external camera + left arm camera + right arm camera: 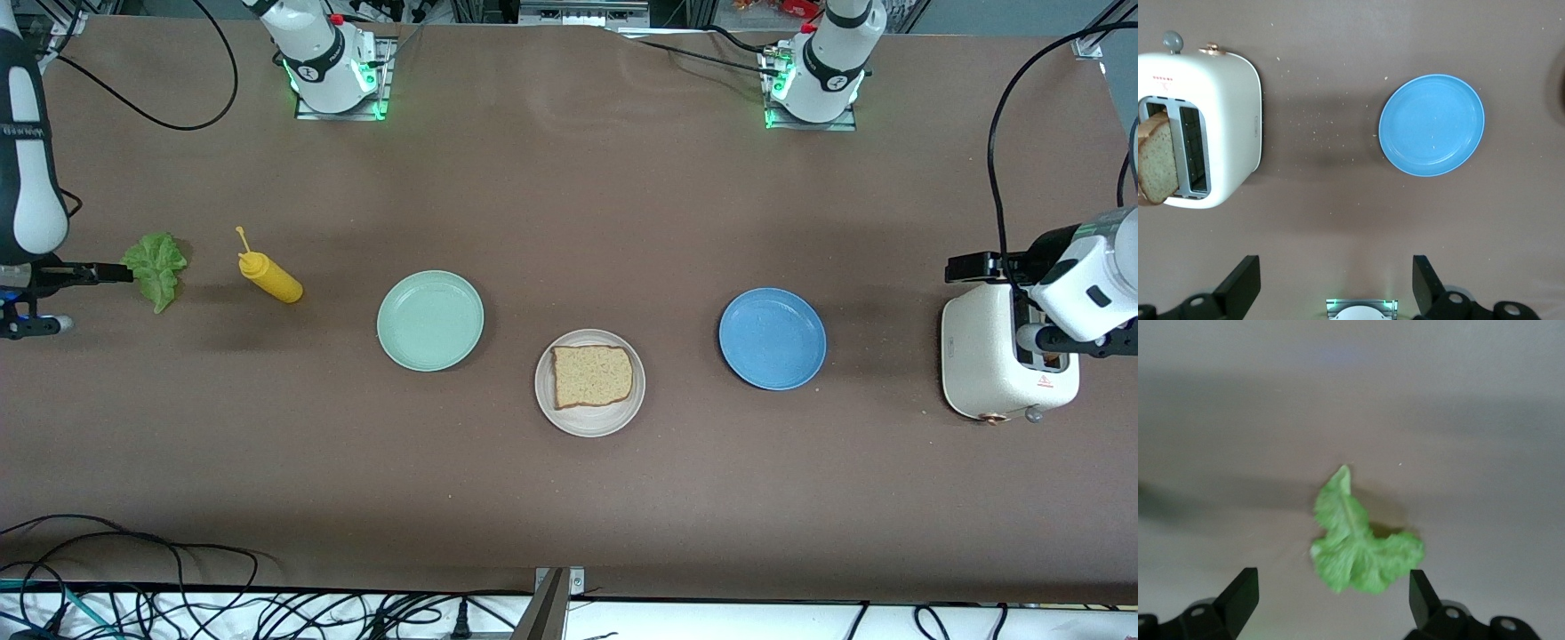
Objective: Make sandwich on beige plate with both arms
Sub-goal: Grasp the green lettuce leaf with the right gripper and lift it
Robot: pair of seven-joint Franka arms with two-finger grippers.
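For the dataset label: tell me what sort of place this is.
Likely a robotics lab set up as a mock kitchen: arm bases bolted to a brown table, loose cables along its edge, plus a toaster and beige plate with bread.

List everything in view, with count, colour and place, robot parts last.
beige plate: one, pale beige, mid-table, nearest the front camera.
bread slice: one, speckled brown, on the beige plate.
second bread slice: one, brown, in the toaster's slot.
toaster: one, white, left arm's end.
blue plate: one, between beige plate and toaster.
mint-green plate: one, toward the right arm's end.
mustard bottle: one, yellow, lying down.
lettuce leaf: one, green, right arm's end.
left hand: open, over the table by the toaster.
right hand: open, beside the lettuce leaf.
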